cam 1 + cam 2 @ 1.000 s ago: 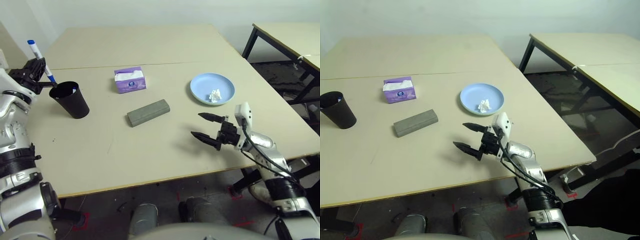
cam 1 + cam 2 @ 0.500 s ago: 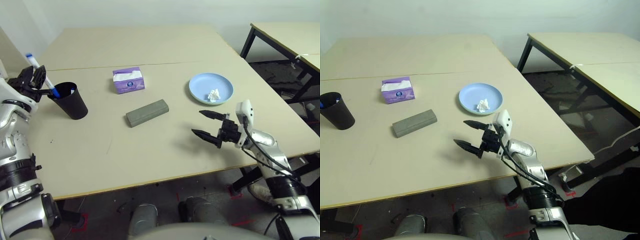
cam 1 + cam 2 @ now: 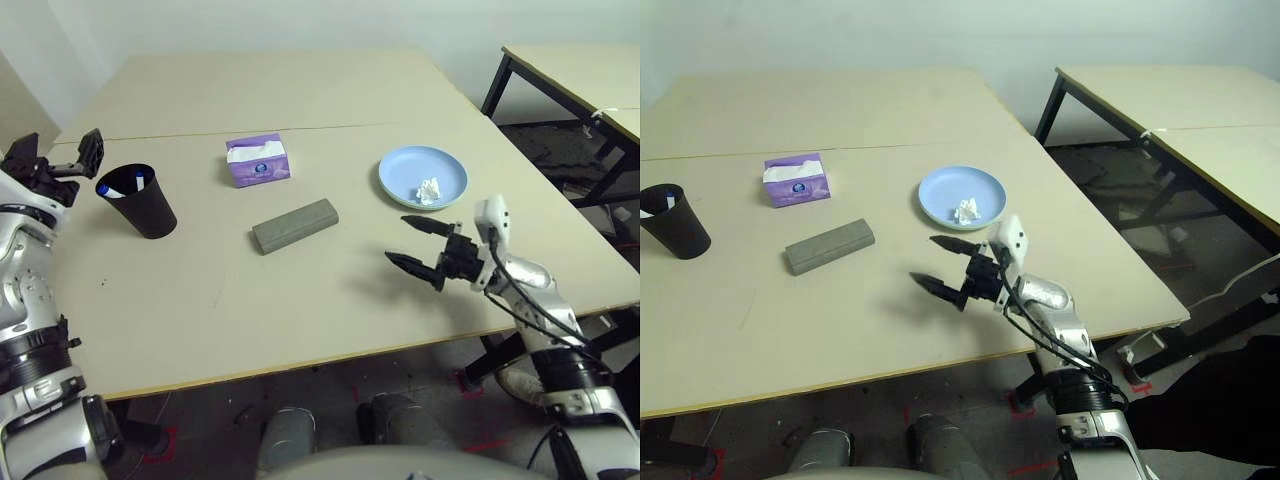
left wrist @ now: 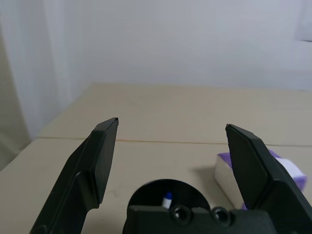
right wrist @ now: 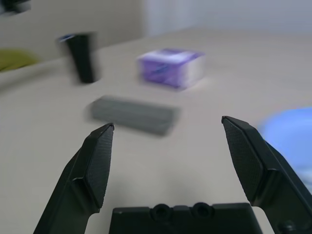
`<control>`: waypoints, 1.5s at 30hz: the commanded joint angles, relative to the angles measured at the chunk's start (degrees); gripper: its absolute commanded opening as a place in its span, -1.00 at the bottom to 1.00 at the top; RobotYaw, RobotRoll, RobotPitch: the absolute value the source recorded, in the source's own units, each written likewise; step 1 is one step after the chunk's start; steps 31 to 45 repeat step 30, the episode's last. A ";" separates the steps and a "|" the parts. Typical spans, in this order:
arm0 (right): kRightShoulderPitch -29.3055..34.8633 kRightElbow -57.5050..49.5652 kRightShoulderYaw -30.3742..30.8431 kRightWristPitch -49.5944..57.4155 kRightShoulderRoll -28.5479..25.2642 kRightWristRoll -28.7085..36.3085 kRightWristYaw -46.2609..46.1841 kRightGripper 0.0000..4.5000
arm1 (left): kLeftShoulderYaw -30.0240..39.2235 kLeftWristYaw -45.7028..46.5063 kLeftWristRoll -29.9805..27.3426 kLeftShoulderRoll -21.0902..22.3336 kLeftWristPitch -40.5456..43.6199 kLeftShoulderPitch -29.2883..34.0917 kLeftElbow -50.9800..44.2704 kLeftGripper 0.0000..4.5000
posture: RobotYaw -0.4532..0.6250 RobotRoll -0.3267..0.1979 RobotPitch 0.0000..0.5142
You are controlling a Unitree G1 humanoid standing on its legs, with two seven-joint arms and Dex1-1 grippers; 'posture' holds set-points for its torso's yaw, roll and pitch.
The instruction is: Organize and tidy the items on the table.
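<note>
The black cup (image 3: 140, 201) stands at the table's (image 3: 300, 310) left side. A white marker pen (image 3: 132, 182) and a blue cap (image 3: 103, 188) show inside its rim. My left gripper (image 3: 57, 160) hangs open just left of and above the cup, holding nothing. In the left wrist view the cup (image 4: 165, 201) sits below the spread fingers (image 4: 100, 156). The purple tissue box (image 3: 258, 160) and grey-green glasses case (image 3: 295, 225) lie mid-table. A crumpled tissue (image 3: 429, 190) rests on the light blue plate (image 3: 400, 172). My right gripper (image 3: 397, 240) hovers open and empty right of the case.
A second beige table (image 3: 570, 70) with black legs stands at the back right, across a gap of dark floor. Bare tabletop lies along the near edge and across the far half.
My left gripper has opened and let go of the blue-capped pen, which dropped into the black cup. The gripper then drew back to the left. The right arm barely moved.
</note>
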 commanded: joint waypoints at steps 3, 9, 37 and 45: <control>2.46 4.30 -8.33 -5.17 -1.84 -4.23 -12.52 1.00 | 5.69 -6.77 -3.87 -2.01 -1.50 12.81 -4.29 0.98 | -0.15 0.25 -0.69; 6.15 8.53 -11.25 -9.27 -1.99 -8.72 -21.80 1.00 | 7.74 -9.83 -2.75 -4.51 -6.31 22.29 -1.76 0.98 | -0.11 0.25 -0.64; 8.34 4.14 -8.19 -7.82 0.98 -8.92 -26.07 1.00 | 4.99 -9.25 0.89 -3.24 -9.16 25.20 0.87 0.98 | 0.03 0.25 -0.48; 8.34 4.14 -8.19 -7.82 0.98 -8.92 -26.07 1.00 | 4.99 -9.25 0.89 -3.24 -9.16 25.20 0.87 0.98 | 0.03 0.25 -0.48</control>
